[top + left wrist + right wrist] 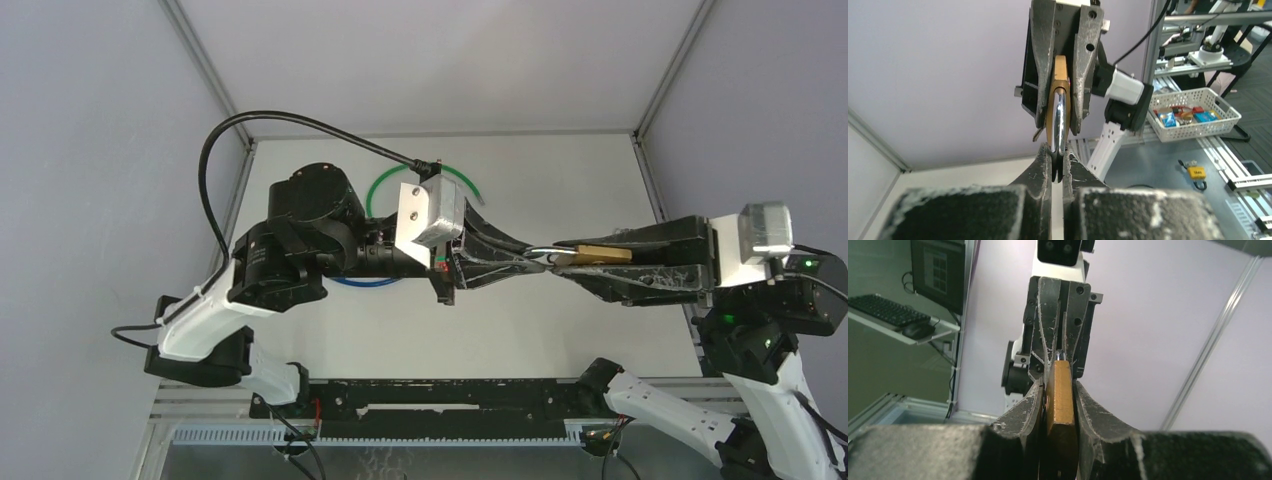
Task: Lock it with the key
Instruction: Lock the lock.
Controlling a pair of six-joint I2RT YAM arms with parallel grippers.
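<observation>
A brass padlock [600,254] is held in mid-air above the white table [560,170] between both grippers. My right gripper [562,252] is shut on the brass body, which fills its jaws in the right wrist view [1062,395]. My left gripper [538,259] faces it and is shut on the end of the chrome shackle [1060,115]; its fingertips [1044,159] pinch the shackle's tip. A small dark metal piece [1038,134] sticks out beside the lock body; I cannot tell whether it is the key.
A green ring cable [375,190] and a blue ring [360,283] lie on the table under the left arm. Off the table, the left wrist view shows a white basket [1195,112] and a yellow padlock [1197,173] on a grey surface with metal rails.
</observation>
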